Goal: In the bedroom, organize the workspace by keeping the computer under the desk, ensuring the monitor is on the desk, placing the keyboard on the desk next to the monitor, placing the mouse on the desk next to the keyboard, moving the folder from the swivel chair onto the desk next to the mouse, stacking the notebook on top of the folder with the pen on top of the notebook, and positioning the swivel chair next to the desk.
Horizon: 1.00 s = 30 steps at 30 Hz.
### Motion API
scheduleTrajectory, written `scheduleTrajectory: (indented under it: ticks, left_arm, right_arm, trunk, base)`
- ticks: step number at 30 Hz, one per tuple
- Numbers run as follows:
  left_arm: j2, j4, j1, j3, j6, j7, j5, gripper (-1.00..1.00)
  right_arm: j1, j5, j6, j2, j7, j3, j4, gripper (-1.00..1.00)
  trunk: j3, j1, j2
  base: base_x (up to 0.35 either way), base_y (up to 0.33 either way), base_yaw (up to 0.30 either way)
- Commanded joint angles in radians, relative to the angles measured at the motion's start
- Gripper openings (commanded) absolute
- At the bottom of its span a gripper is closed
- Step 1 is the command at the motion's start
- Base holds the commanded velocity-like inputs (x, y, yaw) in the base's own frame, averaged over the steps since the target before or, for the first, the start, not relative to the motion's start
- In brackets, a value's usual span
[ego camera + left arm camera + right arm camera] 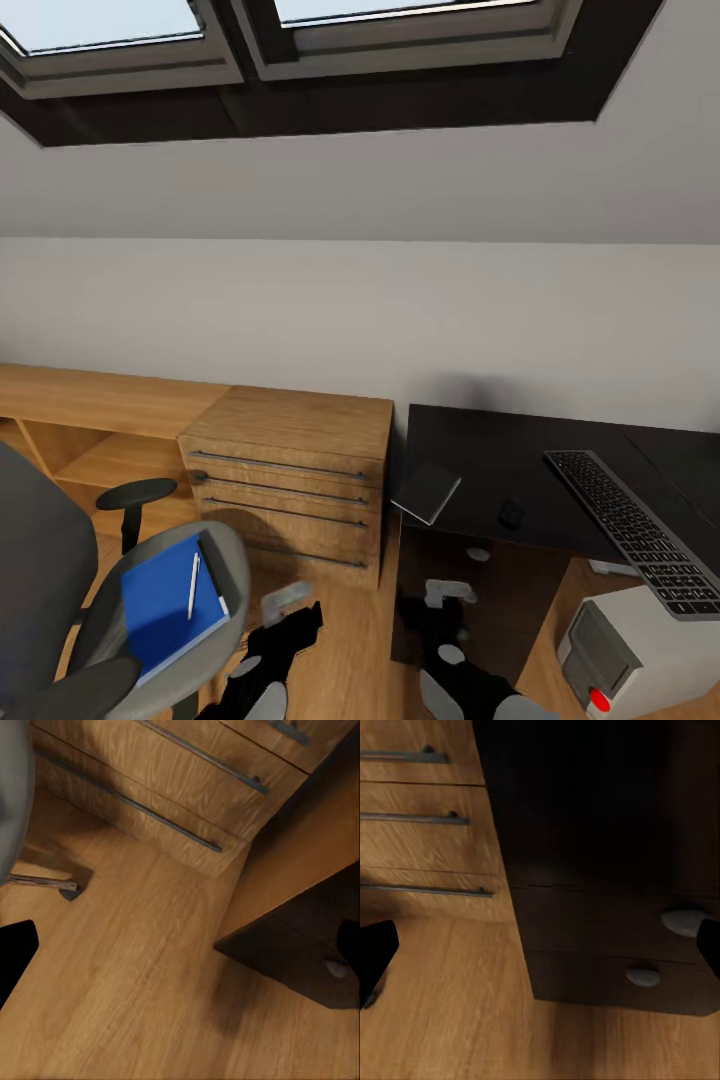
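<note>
The swivel chair (60, 600) stands at the lower left with the blue folder (165, 605) on its seat. The white pen (194, 585) lies on the folder. On the black desk (480, 450), the dark notebook (427, 492) rests at the left corner, the mouse (511, 514) beside it and the keyboard (640, 530) to the right. The grey computer (620, 655) sits on the floor under the desk. The monitor is out of view. My left gripper (283, 612) (180, 949) and right gripper (447, 600) (540, 949) hang low over the floor, both open and empty.
A light wooden drawer chest (290, 480) stands between the chair and the desk, beside low wooden shelving (90, 440). The desk's dark drawer unit (607, 937) with round knobs (643, 976) faces my right gripper. Bare wooden floor (135, 1005) lies under both arms.
</note>
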Motion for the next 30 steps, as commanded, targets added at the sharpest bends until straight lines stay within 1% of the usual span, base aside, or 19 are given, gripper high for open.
scheduleTrajectory:
  ticks: [1, 4, 5, 8, 9, 10, 11, 12, 13, 14, 16, 18, 21, 23, 24, 25, 26, 28, 30]
  left_arm:
    - [0.002, -0.021, -0.001, 0.012, 0.026, 0.009, 0.003, 1.0]
    - [0.003, -0.07, -0.001, 0.052, 0.087, 0.014, 0.002, 1.0]
    - [0.003, -0.101, -0.001, 0.08, 0.12, 0.016, 0.002, 1.0]
    - [0.003, -0.143, -0.002, 0.126, 0.153, 0.018, 0.002, 1.0]
    - [0.005, -0.181, -0.002, 0.184, 0.174, 0.018, 0.002, 1.0]
    - [0.006, -0.19, -0.002, 0.208, 0.18, 0.018, 0.002, 1.0]
    - [0.007, -0.194, -0.002, 0.219, 0.182, 0.018, 0.002, 1.0]
    - [0.009, -0.199, -0.003, 0.235, 0.185, 0.018, 0.002, 1.0]
    - [0.018, -0.203, -0.003, 0.247, 0.187, 0.019, 0.001, 1.0]
    - [0.031, -0.205, -0.003, 0.25, 0.188, 0.019, 0.001, 1.0]
    - [0.047, -0.206, -0.003, 0.25, 0.189, 0.018, 0.0, 1.0]
    - [0.07, -0.209, -0.003, 0.246, 0.189, 0.018, 0.0, 1.0]
    - [0.078, -0.21, -0.003, 0.242, 0.189, 0.018, 0.0, 1.0]
    - [0.08, -0.21, -0.003, 0.222, 0.187, 0.018, 0.0, 1.0]
    - [0.081, -0.21, -0.003, 0.202, 0.185, 0.019, -0.001, 1.0]
    - [0.082, -0.21, -0.003, 0.191, 0.184, 0.019, -0.001, 1.0]
    - [0.083, -0.21, -0.003, 0.155, 0.182, 0.022, -0.001, 1.0]
    - [0.083, -0.209, -0.003, 0.145, 0.181, 0.023, -0.001, 1.0]
    - [0.083, -0.21, -0.003, 0.137, 0.18, 0.023, -0.001, 1.0]
  right_arm:
    - [-0.01, -0.009, 0.017, -0.002, -0.013, 0.008, -0.018, 1.0]
    - [-0.029, -0.008, 0.082, -0.005, -0.048, 0.008, -0.087, 1.0]
    - [-0.037, -0.008, 0.124, -0.011, -0.08, 0.008, -0.141, 1.0]
    - [-0.044, -0.007, 0.176, -0.028, -0.135, 0.007, -0.234, 1.0]
    - [-0.048, -0.007, 0.237, -0.06, -0.203, 0.006, -0.368, 1.0]
    - [-0.049, -0.007, 0.269, -0.081, -0.23, 0.005, -0.431, 1.0]
    - [-0.05, -0.007, 0.284, -0.092, -0.242, 0.004, -0.46, 1.0]
    - [-0.05, -0.008, 0.312, -0.113, -0.262, 0.003, -0.509, 1.0]
    - [-0.051, -0.01, 0.34, -0.144, -0.279, -0.006, -0.554, 1.0]
    - [-0.051, -0.011, 0.35, -0.157, -0.286, -0.012, -0.569, 1.0]
    - [-0.051, -0.01, 0.355, -0.165, -0.292, -0.014, -0.576, 1.0]
    - [-0.051, -0.009, 0.361, -0.176, -0.298, -0.015, -0.581, 1.0]
    - [-0.05, -0.008, 0.363, -0.182, -0.299, -0.015, -0.58, 1.0]
    - [-0.05, -0.008, 0.362, -0.184, -0.3, -0.015, -0.58, 1.0]
    - [-0.05, -0.007, 0.362, -0.185, -0.301, -0.015, -0.58, 1.0]
    - [-0.05, -0.007, 0.361, -0.185, -0.301, -0.014, -0.58, 1.0]
    - [-0.05, 0.002, 0.361, -0.186, -0.302, -0.012, -0.58, 1.0]
    - [-0.05, 0.012, 0.361, -0.186, -0.302, -0.012, -0.58, 1.0]
    - [-0.05, 0.032, 0.361, -0.186, -0.301, -0.011, -0.581, 1.0]
  trunk:
    - [-0.001, 0.0, -0.001]
    - [-0.001, 0.0, -0.001]
    - [-0.001, 0.0, -0.001]
    - [-0.001, 0.0, -0.001]
    - [-0.001, 0.0, -0.001]
    - [-0.001, 0.0, -0.001]
    - [-0.001, 0.0, -0.001]
    - [-0.001, 0.0, -0.001]
    - [-0.001, 0.0, -0.001]
    - [-0.001, 0.0, -0.001]
    - [-0.001, 0.0, -0.001]
    - [-0.001, 0.0, -0.001]
    - [-0.001, 0.0, -0.001]
    - [-0.001, 0.0, -0.001]
    - [-0.001, 0.0, -0.001]
    - [-0.001, 0.0, -0.001]
    - [-0.001, 0.0, -0.001]
    - [-0.001, 0.0, -0.001]
    - [-0.001, 0.0, -0.001]
  base:
    - [0.0, 0.0, 0.0]
    - [0.0, 0.0, 0.0]
    - [0.0, 0.0, 0.0]
    - [0.0, 0.0, 0.0]
    - [0.0, 0.0, 0.0]
    - [0.0, 0.0, 0.0]
    - [0.0, 0.0, 0.0]
    - [0.0, 0.0, 0.0]
    - [0.0, 0.0, 0.0]
    - [0.0, 0.0, 0.0]
    - [0.0, 0.0, 0.0]
    - [0.0, 0.0, 0.0]
    - [0.0, 0.0, 0.0]
    - [0.023, 0.0, 0.0]
    - [0.129, 0.0, 0.0]
    - [0.168, 0.0, 0.0]
    - [0.245, 0.0, 0.0]
    - [0.208, 0.0, 0.0]
    - [0.109, 0.0, 0.0]
